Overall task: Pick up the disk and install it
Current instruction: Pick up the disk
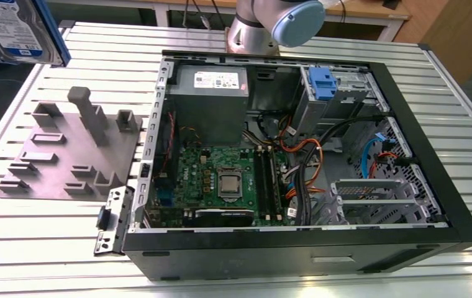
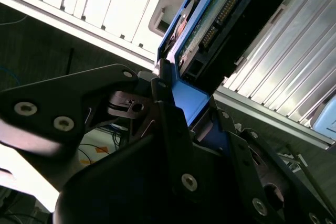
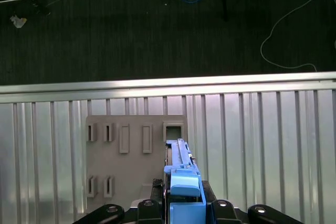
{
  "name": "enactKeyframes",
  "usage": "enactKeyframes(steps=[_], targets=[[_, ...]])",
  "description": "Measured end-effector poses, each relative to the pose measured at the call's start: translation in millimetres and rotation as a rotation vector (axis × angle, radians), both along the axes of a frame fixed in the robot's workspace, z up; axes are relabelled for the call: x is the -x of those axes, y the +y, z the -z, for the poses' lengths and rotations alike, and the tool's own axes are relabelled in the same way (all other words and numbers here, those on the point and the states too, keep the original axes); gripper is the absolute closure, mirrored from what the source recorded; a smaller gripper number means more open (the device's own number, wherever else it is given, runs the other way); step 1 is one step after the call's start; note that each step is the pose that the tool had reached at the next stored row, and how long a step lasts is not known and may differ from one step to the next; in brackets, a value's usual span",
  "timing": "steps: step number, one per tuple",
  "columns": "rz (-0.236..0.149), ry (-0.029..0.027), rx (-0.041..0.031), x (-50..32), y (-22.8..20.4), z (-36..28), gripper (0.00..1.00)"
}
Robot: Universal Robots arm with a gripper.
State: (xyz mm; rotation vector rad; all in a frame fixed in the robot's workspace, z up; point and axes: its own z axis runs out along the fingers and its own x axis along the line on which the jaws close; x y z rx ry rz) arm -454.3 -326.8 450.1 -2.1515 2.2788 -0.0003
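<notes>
Exterior view, far left: the disk (image 1: 12, 28) hangs in the air above the table, tilted, with its white-and-blue label facing out and a blue carrier edge down one side.
Fixture plate (image 1: 62, 155): grey with upright blocks and slots, lying flat on the slatted metal table (image 1: 45, 254) just beside the case.
Computer case (image 1: 435, 205): black and lying open, with the motherboard (image 1: 219, 180) in the middle and a grey power supply (image 1: 211, 93) at the far end.
Blue-tabbed carrier (image 1: 322, 84): sits in the drive bay to the exterior view's right of the power supply.
Arm (image 1: 273, 25): its silver base stands behind the case.
Gripper (image 2: 191, 111) (image 3: 184, 203): in both wrist views the black fingers (image 2: 168, 124) are drawn in narrow, clamped on the disk's blue end from either side.
Disk, first wrist view (image 3: 181, 163): seen edge-on, above the fixture plate (image 3: 121, 156).
Disk, second wrist view (image 2: 210, 19): the green circuit board and a connector row face the camera.
</notes>
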Motion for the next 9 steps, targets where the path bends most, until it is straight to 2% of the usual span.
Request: enactKeyframes(steps=[9], targets=[[0.000, 0.0000, 0.0000, 0.0, 0.0, -4.3, 0.64]])
